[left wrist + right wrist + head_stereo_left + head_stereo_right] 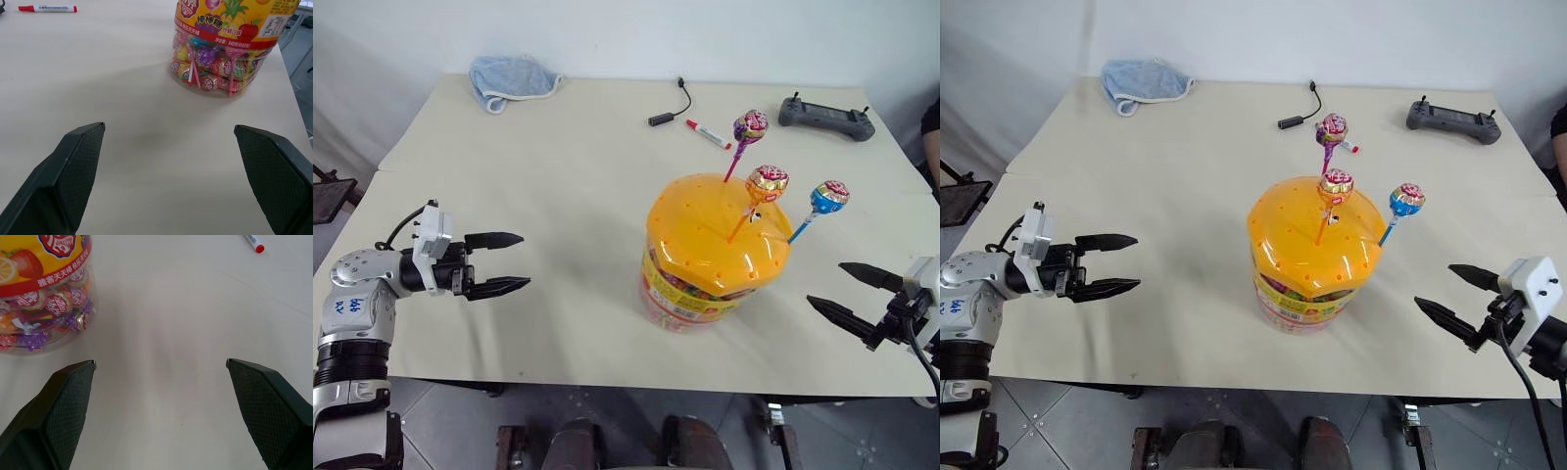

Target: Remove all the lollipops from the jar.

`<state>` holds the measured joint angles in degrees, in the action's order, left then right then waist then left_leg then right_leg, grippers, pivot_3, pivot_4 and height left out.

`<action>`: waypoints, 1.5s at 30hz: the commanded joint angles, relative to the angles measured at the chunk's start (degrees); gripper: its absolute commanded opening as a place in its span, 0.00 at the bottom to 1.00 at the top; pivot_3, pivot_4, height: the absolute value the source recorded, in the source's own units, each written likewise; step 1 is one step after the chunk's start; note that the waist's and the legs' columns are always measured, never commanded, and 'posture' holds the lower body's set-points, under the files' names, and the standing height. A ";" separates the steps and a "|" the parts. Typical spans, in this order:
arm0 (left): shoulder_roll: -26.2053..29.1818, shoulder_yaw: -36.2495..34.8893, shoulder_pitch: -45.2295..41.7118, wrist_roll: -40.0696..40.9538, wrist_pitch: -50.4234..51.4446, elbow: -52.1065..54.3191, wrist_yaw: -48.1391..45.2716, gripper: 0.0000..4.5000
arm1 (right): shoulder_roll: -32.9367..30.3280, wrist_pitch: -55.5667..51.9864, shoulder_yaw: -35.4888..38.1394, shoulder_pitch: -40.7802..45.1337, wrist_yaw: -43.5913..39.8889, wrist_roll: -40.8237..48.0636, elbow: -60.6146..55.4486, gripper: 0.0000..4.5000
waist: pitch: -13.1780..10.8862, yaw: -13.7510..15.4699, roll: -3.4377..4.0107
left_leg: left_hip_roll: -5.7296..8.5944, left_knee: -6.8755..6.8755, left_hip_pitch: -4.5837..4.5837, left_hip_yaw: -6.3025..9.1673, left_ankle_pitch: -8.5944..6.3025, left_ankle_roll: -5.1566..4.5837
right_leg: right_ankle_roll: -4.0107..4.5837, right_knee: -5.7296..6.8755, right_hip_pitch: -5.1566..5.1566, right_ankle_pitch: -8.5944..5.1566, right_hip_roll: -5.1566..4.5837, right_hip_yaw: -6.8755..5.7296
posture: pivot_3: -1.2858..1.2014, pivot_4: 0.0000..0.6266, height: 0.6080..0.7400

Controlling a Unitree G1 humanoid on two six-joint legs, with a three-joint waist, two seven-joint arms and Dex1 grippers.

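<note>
Jar point(705, 279) clear, orange holed lid, wrapped sweets inside; three lollipops point(767, 183) stand slanted in lid. Left tool point(514, 262), right tool point(842, 291) both spread, empty.

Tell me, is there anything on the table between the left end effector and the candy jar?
No, just bare table between the left end effector and the jar, in the left eye view.

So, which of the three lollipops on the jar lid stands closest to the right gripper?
The blue lollipop on the blue stick. It leans out over the jar's right edge toward the right gripper; the orange-red one and the purple one stand farther away.
</note>
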<state>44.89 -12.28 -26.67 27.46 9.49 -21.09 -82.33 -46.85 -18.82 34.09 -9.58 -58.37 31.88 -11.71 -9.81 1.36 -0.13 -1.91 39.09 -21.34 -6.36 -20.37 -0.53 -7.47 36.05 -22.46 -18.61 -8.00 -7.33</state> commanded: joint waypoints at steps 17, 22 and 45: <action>-1.67 0.69 -6.94 4.55 6.36 5.72 -1.70 1.00 | -6.41 -23.20 15.76 -1.11 8.10 19.16 -18.89 0.99 | 0.02 0.13 -0.04 | 0.04 0.04 -0.03 0.15 0.00 -0.01 | -0.01 0.02 0.05 0.01 -0.03 -0.06 | 0.52 0.24 1.00; -1.36 2.61 -10.10 6.15 11.66 5.99 -3.32 1.00 | -6.97 -26.79 17.55 1.89 13.84 31.31 -26.79 0.99 | 0.01 0.08 -0.07 | 0.04 0.05 -0.03 0.19 0.00 0.00 | -0.01 0.02 0.06 0.01 -0.02 -0.08 | 0.52 0.24 1.00; -1.42 3.56 -12.81 7.28 10.71 7.24 -5.75 1.00 | -7.86 -21.70 4.19 18.87 21.17 39.04 -23.39 0.18 | -0.01 0.05 -0.22 | 0.08 0.11 -0.16 0.35 -0.01 -0.02 | -0.01 0.01 0.06 0.01 -0.05 -0.22 | 0.52 0.24 1.00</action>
<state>42.66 -7.89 -38.41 33.47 20.53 -15.95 -85.97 -53.88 -42.34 36.38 7.86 -37.52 70.31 -35.33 -9.82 1.40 -0.35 -1.83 39.20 -21.50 -6.01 -20.38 -0.56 -7.48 36.06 -22.40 -18.60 -8.05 -7.55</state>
